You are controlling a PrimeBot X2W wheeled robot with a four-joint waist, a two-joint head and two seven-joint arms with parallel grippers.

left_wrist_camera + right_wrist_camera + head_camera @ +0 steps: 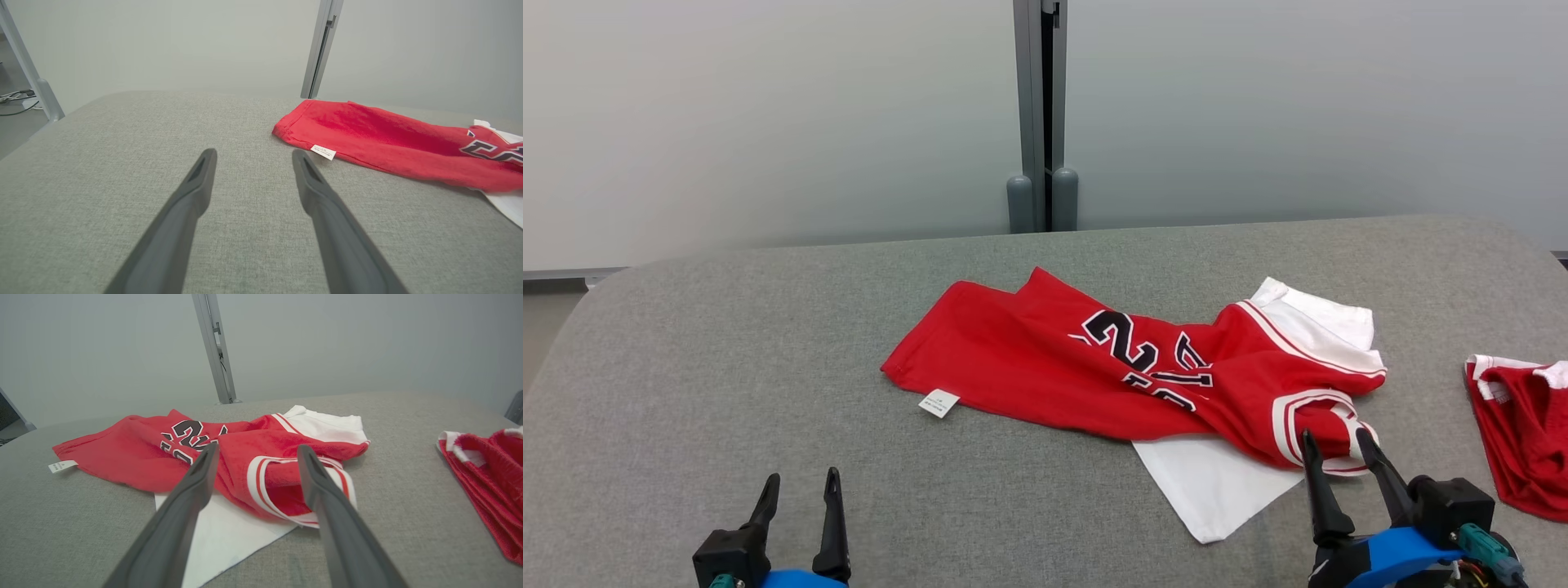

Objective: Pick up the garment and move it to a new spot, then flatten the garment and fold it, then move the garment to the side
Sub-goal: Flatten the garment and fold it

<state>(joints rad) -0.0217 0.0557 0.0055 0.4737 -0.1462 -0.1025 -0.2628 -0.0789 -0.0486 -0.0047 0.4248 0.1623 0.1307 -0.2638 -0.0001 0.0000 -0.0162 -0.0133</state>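
Red jersey with black numbers lies crumpled and partly folded over on the grey fabric tabletop, from centre to right of centre. White cloth shows under it at the near-right and far-right corners; can't tell if it is the same garment. Small white label sticks out at the jersey's near-left hem. Near right, the right gripper has fingers spread and empty, tips at the jersey's striped edge, contact unclear. Near left, the left gripper has fingers parted, holding nothing, over bare tabletop well apart from the jersey. Second red garment with white trim is bunched at the right edge, apart from the jersey. Grey post stands behind the table.
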